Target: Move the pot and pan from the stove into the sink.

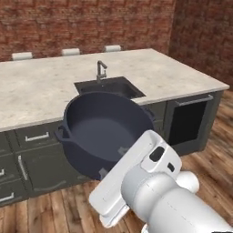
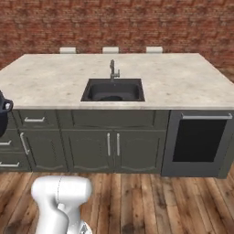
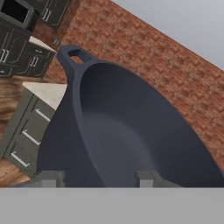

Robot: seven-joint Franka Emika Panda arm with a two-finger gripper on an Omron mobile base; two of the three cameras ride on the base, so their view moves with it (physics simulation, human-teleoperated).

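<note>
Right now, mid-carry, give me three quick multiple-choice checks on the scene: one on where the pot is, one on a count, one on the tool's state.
1. Where is the pot?
A. Resting in the sink
B. Held up in the air in front of the island counter, tilted
C. Standing on the wooden floor

2. How many white chair backs show behind the counter?
A. One
B. Three
C. Five

3. What is the tool doing?
A. Closed on the pot's rim
B. Wide open, away from the pot
C. Gripping the faucet

Answers:
1 B: in the left base view the pot hangs tilted before the cabinets, short of the sink.
2 B: the right base view shows three.
3 A: in the hand view one finger sits outside the wall, one inside.
</note>
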